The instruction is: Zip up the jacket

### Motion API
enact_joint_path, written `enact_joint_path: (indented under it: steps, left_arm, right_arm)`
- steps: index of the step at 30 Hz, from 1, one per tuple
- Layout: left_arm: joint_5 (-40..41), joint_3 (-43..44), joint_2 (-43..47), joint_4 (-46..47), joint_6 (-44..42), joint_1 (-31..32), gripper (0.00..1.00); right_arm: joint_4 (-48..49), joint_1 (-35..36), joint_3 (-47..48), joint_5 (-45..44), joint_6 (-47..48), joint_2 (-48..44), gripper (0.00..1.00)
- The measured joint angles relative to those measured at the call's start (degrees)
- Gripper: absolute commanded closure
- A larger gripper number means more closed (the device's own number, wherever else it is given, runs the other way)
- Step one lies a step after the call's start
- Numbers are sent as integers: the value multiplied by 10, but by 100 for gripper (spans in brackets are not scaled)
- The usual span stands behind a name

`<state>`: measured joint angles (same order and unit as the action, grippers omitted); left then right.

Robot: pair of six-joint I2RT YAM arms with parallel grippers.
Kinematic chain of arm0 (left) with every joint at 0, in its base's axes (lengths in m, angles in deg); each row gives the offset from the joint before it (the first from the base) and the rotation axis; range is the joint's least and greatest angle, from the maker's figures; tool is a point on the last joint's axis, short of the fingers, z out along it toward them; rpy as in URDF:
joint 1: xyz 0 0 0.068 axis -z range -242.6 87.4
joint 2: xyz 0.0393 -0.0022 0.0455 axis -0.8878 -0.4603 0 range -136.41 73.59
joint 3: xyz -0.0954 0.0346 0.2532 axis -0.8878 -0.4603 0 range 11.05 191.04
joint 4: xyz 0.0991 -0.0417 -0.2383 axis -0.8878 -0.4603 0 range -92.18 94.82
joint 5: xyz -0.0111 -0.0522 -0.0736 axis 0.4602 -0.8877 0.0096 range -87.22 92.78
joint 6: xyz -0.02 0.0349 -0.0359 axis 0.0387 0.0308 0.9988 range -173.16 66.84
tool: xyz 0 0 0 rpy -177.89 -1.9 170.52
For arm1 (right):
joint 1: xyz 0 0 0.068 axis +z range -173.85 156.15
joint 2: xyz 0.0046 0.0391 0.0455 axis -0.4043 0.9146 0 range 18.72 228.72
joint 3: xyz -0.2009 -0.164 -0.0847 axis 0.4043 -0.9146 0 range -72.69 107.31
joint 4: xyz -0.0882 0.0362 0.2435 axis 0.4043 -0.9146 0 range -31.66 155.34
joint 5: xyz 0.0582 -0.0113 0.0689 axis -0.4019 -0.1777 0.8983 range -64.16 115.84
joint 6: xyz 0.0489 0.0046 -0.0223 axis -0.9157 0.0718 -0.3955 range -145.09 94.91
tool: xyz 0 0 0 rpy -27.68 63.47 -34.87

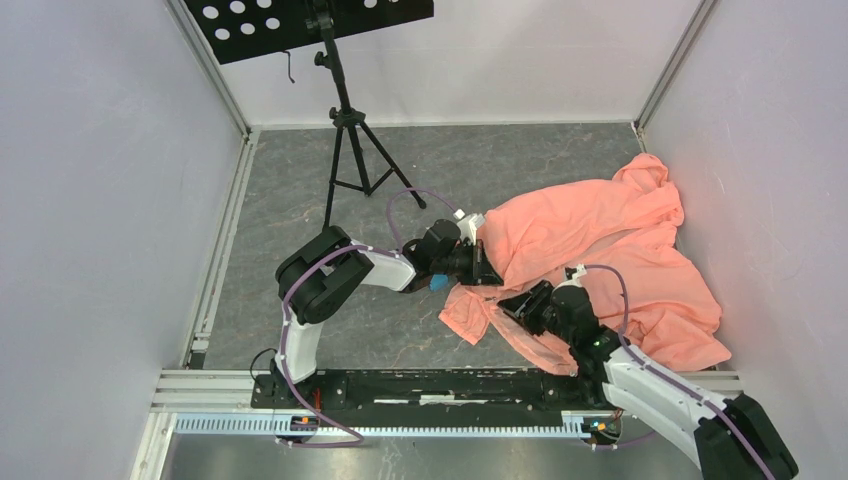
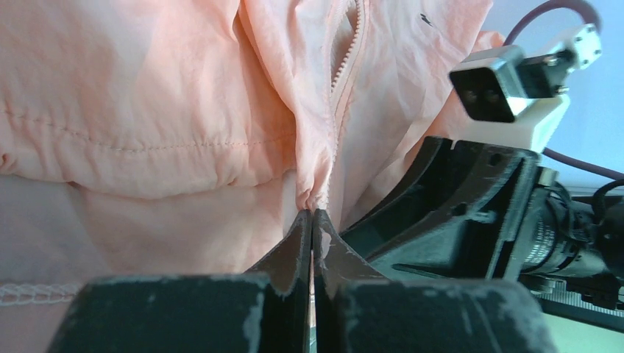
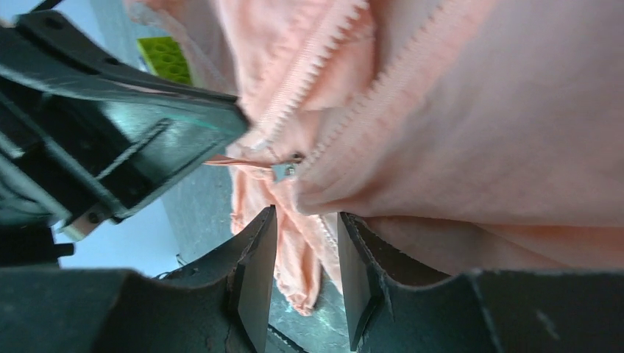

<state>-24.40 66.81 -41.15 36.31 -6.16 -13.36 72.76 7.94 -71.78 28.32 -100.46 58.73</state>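
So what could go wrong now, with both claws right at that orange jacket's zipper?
The left gripper pinches only a small fold of the jacket under the zipper, and thin fabric could slip free under tension. The right gripper is open with loose cloth showing between its fingers, so it might grab fabric instead of the small slider.

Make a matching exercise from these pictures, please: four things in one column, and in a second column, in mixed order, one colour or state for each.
Things:
1. left gripper
2. right gripper
3. jacket
4. stand

Colour or state:
A. open
B. black
C. shut on jacket
D. salmon-orange

Pairs: 1-C, 2-A, 3-D, 4-B
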Motion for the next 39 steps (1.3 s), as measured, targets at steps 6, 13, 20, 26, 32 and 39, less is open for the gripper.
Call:
enact_joint_path:
  steps: [6, 13, 20, 26, 32, 39]
  left_arm:
    - [0, -1, 0, 17, 0, 0, 98]
    - [0, -7, 0, 25, 0, 0, 98]
    - [0, -13, 0, 35, 0, 0, 98]
    - [-1, -23, 0, 51, 1, 0, 98]
    - [-5, -33, 0, 80, 4, 0, 98]
    - [-22, -59, 0, 161, 24, -15, 98]
  right_arm:
    - [18, 0, 1, 0, -28, 53, 58]
    - [71, 0, 3, 7, -50, 110, 63]
    - [82, 1, 2, -17, -71, 116, 85]
    - [126, 1, 1, -43, -46, 144, 100]
    - [187, 0, 1, -41, 37, 152, 100]
    - [190, 0, 0, -37, 84, 105, 100]
